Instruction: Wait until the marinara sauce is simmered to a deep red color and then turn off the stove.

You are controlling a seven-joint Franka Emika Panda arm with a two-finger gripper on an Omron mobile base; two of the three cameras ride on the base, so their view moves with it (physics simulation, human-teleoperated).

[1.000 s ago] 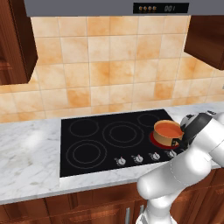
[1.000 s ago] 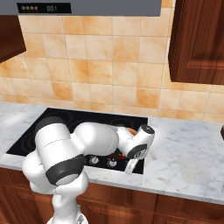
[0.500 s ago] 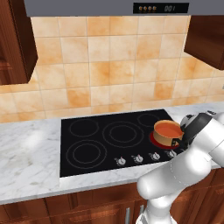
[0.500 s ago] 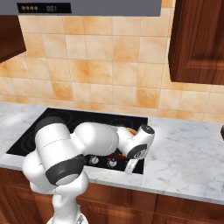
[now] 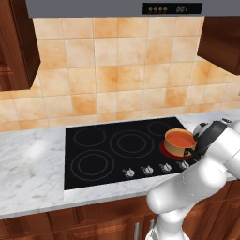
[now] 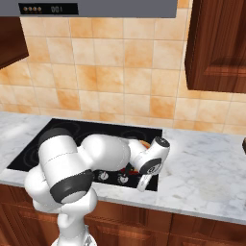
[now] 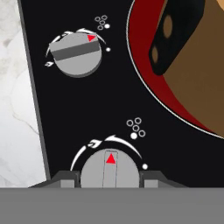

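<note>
Left base view gives me the layout: the white marbled stone surface (image 5: 33, 173) carries the flat black glass stove (image 5: 117, 150), and on its front right burner, which glows red, sits the small copper-orange pot with a dark handle (image 5: 179, 143). The marinara sauce (image 5: 179, 138) fills it as a smooth orange-red disc. From here I judge the colour more orange than deep red, so I would hold off on turning anything.

The stove itself is rigid glass, fixed in the surface, and nothing on it needs lifting. What I have to handle is one of the small round silver-grey knobs along its front edge. In the hand view the nearer knob (image 7: 110, 170) sits just above the bottom edge, with its raised bar and red marker pointing up the picture. The further knob (image 7: 74, 53) has its bar turned across. I expect these to be stiff, smooth and short, easy to slip off, so the hold should be across the raised bar, squeezing both flat sides and twisting without pressing down. The pot (image 7: 192, 65) stands close beside them, hot I assume, and its dark handle (image 7: 175, 35) overhangs the glowing ring, so I'd keep my wrist low.

The claw (image 7: 110, 177) has its two dark tips either side of the nearer knob, pinched onto it.
</note>
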